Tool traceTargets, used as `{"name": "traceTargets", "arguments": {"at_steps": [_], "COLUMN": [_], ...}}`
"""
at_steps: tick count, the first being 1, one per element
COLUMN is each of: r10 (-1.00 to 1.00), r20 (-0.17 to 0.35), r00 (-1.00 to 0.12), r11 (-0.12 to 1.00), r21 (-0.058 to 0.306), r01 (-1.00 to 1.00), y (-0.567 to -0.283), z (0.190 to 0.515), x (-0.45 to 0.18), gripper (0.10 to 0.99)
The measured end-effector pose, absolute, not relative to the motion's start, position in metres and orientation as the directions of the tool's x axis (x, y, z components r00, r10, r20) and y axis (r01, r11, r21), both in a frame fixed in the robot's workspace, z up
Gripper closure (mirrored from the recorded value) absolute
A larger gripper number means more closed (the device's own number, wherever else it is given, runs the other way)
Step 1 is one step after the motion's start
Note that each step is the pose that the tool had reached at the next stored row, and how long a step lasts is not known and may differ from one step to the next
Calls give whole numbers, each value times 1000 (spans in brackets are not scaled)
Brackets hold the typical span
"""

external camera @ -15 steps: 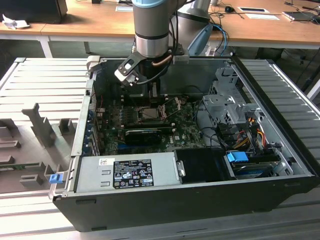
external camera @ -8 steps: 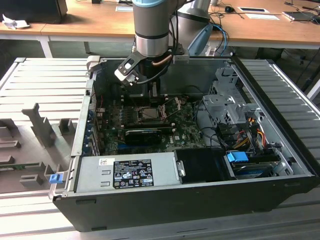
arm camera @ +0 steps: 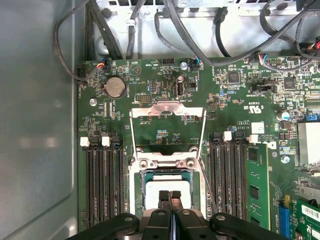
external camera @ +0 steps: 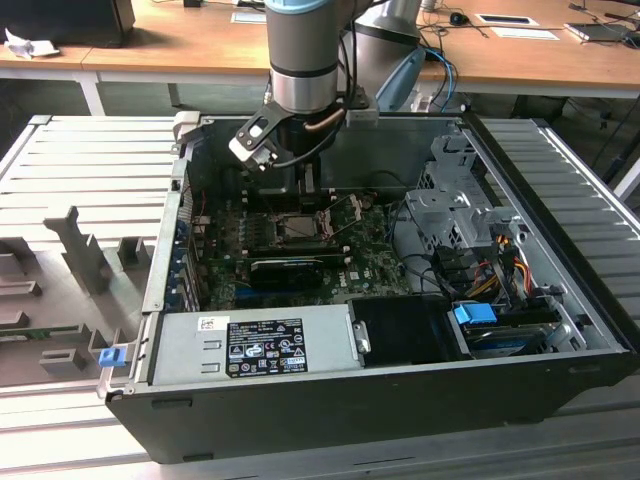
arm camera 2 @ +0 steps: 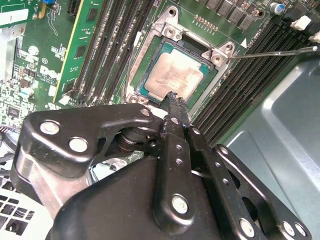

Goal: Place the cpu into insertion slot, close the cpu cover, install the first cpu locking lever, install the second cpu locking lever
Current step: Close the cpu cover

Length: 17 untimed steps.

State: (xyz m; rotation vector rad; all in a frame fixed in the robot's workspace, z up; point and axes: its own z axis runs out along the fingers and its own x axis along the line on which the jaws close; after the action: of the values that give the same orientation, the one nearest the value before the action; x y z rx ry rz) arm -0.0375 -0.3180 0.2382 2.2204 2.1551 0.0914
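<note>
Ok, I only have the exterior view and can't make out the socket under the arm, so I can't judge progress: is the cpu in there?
Observer: Yes. In both wrist views the cpu lies flat in the socket, pale face up.
Operator: Is the cpu cover down over it?
Observer: No. In the first wrist view the cpu cover stands swung open beyond the socket, with nothing over the chip.
Operator: Is the gripper holding anything?
Observer: No. In the second wrist view the gripper is shut with nothing between its tips, which sit at the cpu's edge. I cannot tell whether they touch it.
</note>
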Motion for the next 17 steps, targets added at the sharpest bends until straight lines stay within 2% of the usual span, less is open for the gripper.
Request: {"name": "traceTargets", "arguments": {"at_steps": [17], "r10": [1000], "r20": [10], "r00": [29], "r11": [-30], "r21": [74], "r01": [997], "y": [-318], "z": [241], "x": [-37], "gripper": [980]}}
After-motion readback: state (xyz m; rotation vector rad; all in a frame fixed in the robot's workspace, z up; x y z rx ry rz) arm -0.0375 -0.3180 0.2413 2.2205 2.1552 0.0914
